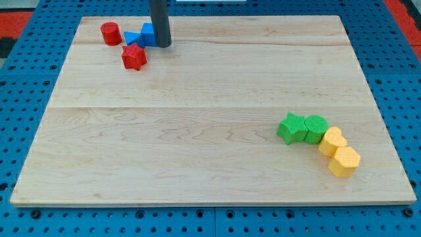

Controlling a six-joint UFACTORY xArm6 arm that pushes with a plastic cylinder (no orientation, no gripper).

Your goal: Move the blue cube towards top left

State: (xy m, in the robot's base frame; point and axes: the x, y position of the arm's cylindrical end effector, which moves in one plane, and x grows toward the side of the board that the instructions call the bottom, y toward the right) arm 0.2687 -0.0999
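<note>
The blue cube (147, 33) sits near the view's top left on the wooden board (210, 118), partly hidden by my rod. My tip (162, 46) rests against the cube's right side. A blue triangular block (133, 39) touches the cube's left side. A red cylinder (110, 33) stands further left. A red star-shaped block (133, 57) lies just below the blue blocks.
At the view's lower right a green star-shaped block (290, 128) and a green cylinder (315, 128) touch each other. A yellow heart-like block (332, 141) and a yellow hexagonal block (345, 161) continue the row downward to the right.
</note>
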